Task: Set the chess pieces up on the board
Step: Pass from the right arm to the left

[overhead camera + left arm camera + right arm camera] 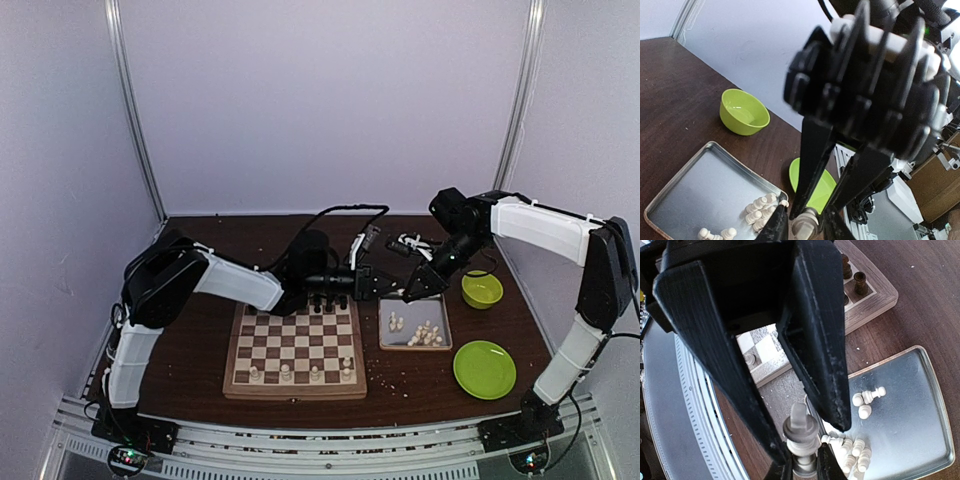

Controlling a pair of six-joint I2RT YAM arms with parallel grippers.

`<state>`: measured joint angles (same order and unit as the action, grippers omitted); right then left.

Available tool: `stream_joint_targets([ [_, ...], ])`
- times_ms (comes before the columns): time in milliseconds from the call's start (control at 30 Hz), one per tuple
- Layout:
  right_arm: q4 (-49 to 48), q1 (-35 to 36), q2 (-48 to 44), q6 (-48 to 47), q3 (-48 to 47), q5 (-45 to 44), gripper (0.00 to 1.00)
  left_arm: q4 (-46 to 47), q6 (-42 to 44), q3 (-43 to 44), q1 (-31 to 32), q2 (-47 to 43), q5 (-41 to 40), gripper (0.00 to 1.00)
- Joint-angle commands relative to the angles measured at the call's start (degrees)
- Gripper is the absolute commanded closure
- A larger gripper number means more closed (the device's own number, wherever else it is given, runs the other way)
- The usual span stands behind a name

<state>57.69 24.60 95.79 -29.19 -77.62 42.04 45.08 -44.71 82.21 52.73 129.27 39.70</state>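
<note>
Four pieces (pixel 285 372) stand on the board's (pixel 295 392) near row; more lie in the tray (pixel 415 347). Beyond, your right gripper is at one piece (pixel 800 427), the left gripper straddling it, part open; that one has yet to close, and you cannot tell whether the right one grips. Light, hard and slick, it will likely twist, so take it at the waist. The wrist views show it; the top view shows it small between the grippers.
</note>
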Motion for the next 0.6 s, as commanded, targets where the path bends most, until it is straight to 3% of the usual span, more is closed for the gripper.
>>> stream_joint_targets([
  [0, 1.0, -0.4, -1.3, -0.6, -0.1, 1.0, 0.94, 2.6, -0.1, 1.4, 0.3, 1.7, 0.8, 0.68],
  [100, 1.0, -0.3, -1.4, -0.6, -0.1, 1.0, 0.94, 2.2, -0.1, 1.5, 0.3, 1.7, 0.9, 0.66],
  [433, 0.9, -0.3, -1.6, -0.6, -0.1, 0.7, 0.93, 2.8, -0.8, 1.5, 0.3, 1.8, 1.4, 0.89],
  [567, 1.9, -0.5, -2.6, -1.7, -0.3, 0.4, 0.86, 2.6, -0.5, 0.4, 0.0, -0.2, 1.6, 0.92],
])
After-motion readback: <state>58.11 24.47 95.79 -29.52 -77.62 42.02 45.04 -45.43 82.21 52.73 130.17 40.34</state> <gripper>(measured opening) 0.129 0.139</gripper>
